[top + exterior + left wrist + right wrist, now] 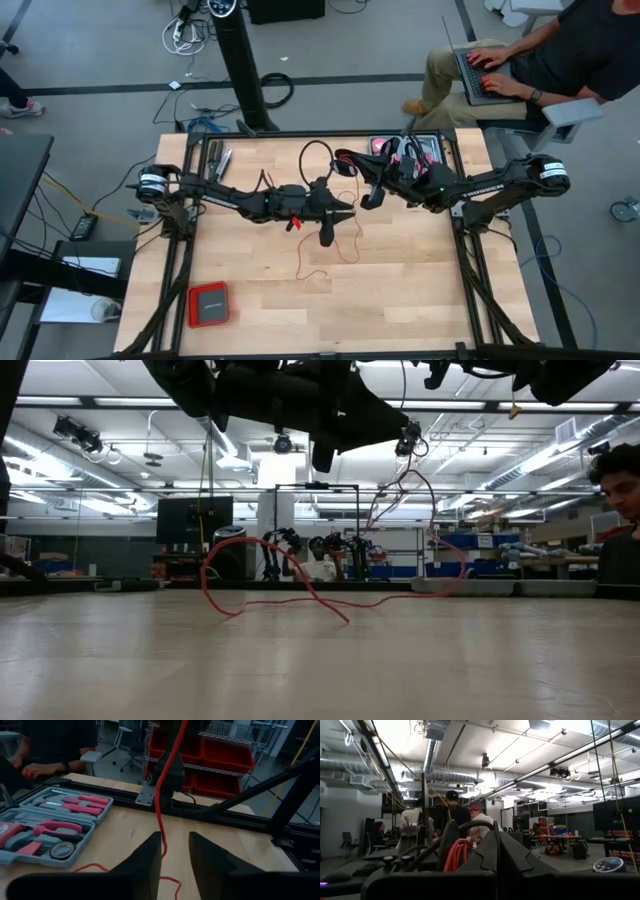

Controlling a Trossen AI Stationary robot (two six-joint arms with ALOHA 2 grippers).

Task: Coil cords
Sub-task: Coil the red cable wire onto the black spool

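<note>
The left gripper's (pixel 175 838) two dark fingers (pixel 144 861) stand apart with a clear gap. The red cord (pixel 159 795) comes straight down in front of them and passes just at the inner edge of one finger; whether it touches that finger cannot be told. From above, this gripper (pixel 338 216) sits over the middle of the bench (pixel 420 290), a little toward the far side.

The right gripper (pixel 370 197) is just beside it, tilted up so that its wrist camera looks at the ceiling. Its fingers (pixel 512 857) are pressed together, and several red strands of the cord (pixel 457 855) are bunched against their side. In the left wrist view the cord rises taut out of the top of the picture toward this gripper, so it seems pinched there.

From that grip the cord (pixel 300 585) hangs down to the bench top, where it lies in loose arcs and one raised loop, not coiled. The overhead camera shows the slack as thin red lines (pixel 345 245) trailing toward the near side from under both grippers.

Farther out, a grey tool tray (pixel 97 820) with pink-handled tools lies open at the bench's far right corner (pixel 432 150), close behind the right arm. A flat red box (pixel 209 303) sits well apart near the front left corner. A black cable loop (pixel 304 160) stands out from the left gripper's wrist. Beyond the bench a person (pixel 540 50) sits typing on a laptop (pixel 475 75).
</note>
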